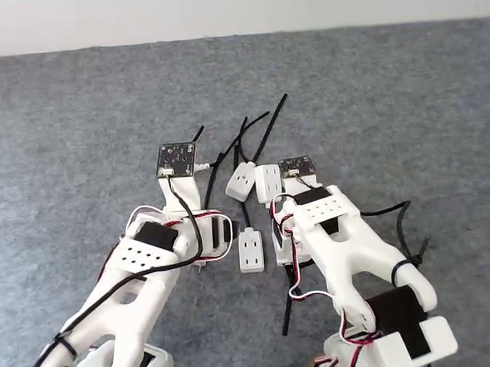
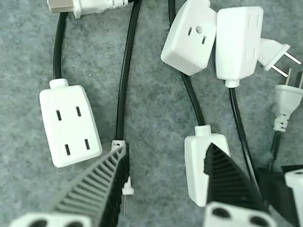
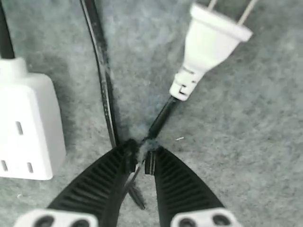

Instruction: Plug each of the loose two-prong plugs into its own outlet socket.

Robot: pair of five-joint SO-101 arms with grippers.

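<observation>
On the grey table (image 1: 406, 99) a white outlet block (image 2: 70, 124) lies face up just beside the left hand (image 2: 165, 151), which hangs released, grasping nothing. The right hand (image 3: 140, 158) is clenched on the black cord (image 3: 161, 116) just behind a two-prong plug (image 3: 213, 33) lying flat on the table — the pick-up step, I judge. Next: lift, then line the prongs with a socket's slots — a cord hold gives little control.

The outlet sockets (image 2: 71, 120) and the two-prong plug (image 3: 213, 38) are white, the plug's cord (image 3: 163, 116) black. The bench (image 1: 58, 120) is mottled grey (the arms (image 1: 348, 244), like the sockets, are white).
</observation>
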